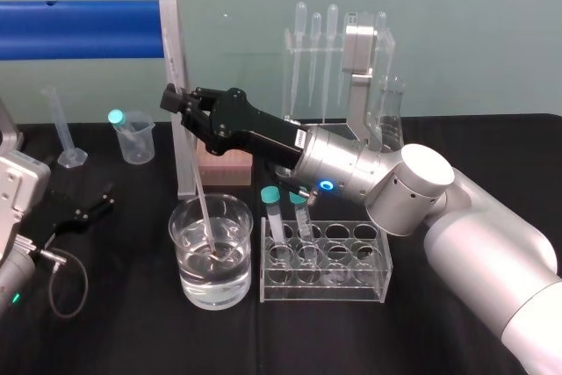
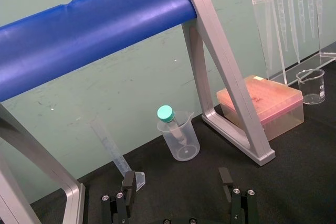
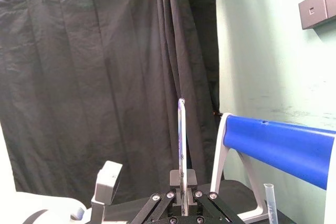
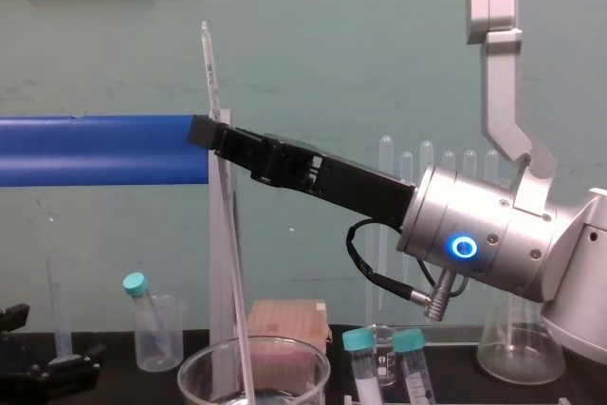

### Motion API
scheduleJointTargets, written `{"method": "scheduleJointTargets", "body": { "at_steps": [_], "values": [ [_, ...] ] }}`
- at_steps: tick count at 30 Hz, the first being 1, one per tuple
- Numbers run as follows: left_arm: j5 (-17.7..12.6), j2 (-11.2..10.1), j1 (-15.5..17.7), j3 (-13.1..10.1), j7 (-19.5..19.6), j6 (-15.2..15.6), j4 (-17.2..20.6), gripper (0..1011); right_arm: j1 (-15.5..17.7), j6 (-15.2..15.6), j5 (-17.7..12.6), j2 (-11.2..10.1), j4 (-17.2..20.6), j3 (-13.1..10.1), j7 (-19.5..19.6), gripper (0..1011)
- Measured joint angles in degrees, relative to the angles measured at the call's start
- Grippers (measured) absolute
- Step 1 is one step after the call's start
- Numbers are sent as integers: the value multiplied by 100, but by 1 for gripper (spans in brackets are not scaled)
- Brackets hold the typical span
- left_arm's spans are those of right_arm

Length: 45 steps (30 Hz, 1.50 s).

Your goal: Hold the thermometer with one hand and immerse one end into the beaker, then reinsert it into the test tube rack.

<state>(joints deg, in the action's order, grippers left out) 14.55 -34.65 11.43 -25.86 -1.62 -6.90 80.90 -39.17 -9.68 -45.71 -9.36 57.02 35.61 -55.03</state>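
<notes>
Beaker (image 1: 237, 283) holds thermometer (image 4: 210, 73), right pincer (image 1: 176, 98) clamped.

Landmark: pink box (image 1: 224, 165). To its left, small plastic beaker (image 1: 134, 140) holding teal-capped tube (image 1: 117, 118); graduated cylinder (image 1: 62, 129) farther left; pipette stand (image 1: 303, 76) behind, rightward.

The beaker (image 1: 188, 263) is sitting on the desk (image 1: 132, 331), just left of the test tube rack (image 1: 325, 282). The thermometer (image 1: 201, 204) is leaning in the beaker. The pipettes (image 1: 316, 41) are hanging behind them.

Bare table (image 1: 132, 327) lies left of the beaker (image 1: 235, 256). The tube rack (image 1: 325, 292) crowds its right side, and the frame leg (image 1: 180, 111) of the blue bar (image 1: 79, 28) stands close behind.
</notes>
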Motion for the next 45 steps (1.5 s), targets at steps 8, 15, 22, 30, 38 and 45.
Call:
{"method": "scheduleJointTargets", "body": {
  "at_steps": [8,15,22,30,38,45],
  "values": [
    [0,0,0,0,0,0,0,1008,0,0,0,0,0,0,0,56],
    [0,0,0,0,0,0,0,1008,0,0,0,0,0,0,0,57],
    [0,0,0,0,0,0,0,1008,0,0,0,0,0,0,0,56],
    [0,0,0,0,0,0,0,1008,0,0,0,0,0,0,0,57],
    [0,0,0,0,0,0,0,1008,0,0,0,0,0,0,0,56],
    [0,0,0,0,0,0,0,1008,0,0,0,0,0,0,0,56]
  ]
}}
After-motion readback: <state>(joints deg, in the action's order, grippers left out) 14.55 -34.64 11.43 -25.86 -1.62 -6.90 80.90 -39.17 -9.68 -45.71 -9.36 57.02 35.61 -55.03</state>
